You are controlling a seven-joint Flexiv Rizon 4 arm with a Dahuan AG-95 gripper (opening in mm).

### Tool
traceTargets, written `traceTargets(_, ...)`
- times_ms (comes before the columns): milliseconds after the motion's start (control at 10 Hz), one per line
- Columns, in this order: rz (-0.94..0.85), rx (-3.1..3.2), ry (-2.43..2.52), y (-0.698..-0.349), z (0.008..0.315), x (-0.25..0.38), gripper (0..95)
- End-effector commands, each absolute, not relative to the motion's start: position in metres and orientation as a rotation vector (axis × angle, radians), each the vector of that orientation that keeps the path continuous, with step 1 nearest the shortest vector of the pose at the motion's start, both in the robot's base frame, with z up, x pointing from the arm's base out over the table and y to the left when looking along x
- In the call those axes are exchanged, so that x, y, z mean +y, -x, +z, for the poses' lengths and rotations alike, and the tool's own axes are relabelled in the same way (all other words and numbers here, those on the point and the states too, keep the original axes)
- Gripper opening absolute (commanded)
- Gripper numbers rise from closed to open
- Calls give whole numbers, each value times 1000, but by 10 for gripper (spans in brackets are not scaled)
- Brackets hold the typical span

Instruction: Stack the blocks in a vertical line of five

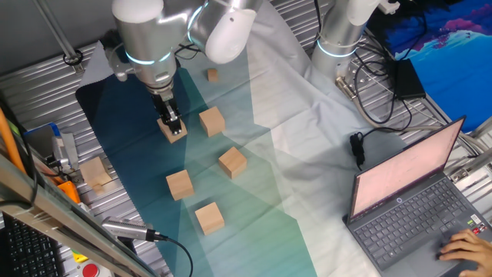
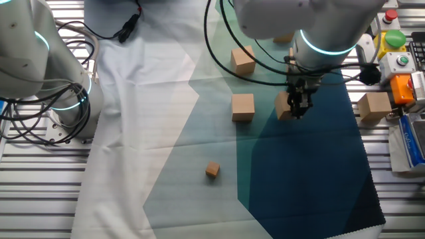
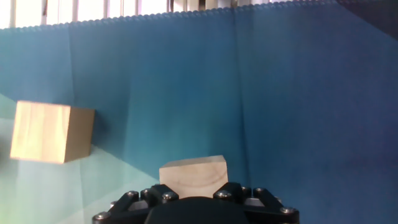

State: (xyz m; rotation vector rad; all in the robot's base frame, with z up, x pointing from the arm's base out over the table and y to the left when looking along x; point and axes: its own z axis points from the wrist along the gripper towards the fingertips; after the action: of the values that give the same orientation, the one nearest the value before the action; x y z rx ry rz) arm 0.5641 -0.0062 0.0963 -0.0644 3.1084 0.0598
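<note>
Four light-brown wooden blocks lie on the blue-green cloth. My gripper (image 1: 171, 121) points straight down and is shut on another block (image 1: 174, 131), which is held above the cloth. That block shows between the jaws in the hand view (image 3: 193, 173) and in the other fixed view (image 2: 284, 106), under the gripper (image 2: 297, 103). A second block (image 1: 211, 121) sits just to its right. Three more blocks (image 1: 232, 161) (image 1: 179, 185) (image 1: 209, 218) lie nearer the front.
A much smaller wooden cube (image 1: 212, 75) lies farther back on the cloth. A paler block (image 1: 96, 173) rests on the metal table left of the cloth. A laptop (image 1: 415, 200) with a hand on it is at the right, and cables (image 1: 369, 85) lie by a second arm base.
</note>
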Motion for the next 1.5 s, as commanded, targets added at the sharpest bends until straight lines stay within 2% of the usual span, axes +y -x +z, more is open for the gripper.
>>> traceTargets(100,63,3123,82,-564,110,-10,0)
traceTargets(400,74,3130,99,-563,127,-18,0)
traceTargets(1500,81,3139,64,-547,137,-11,0)
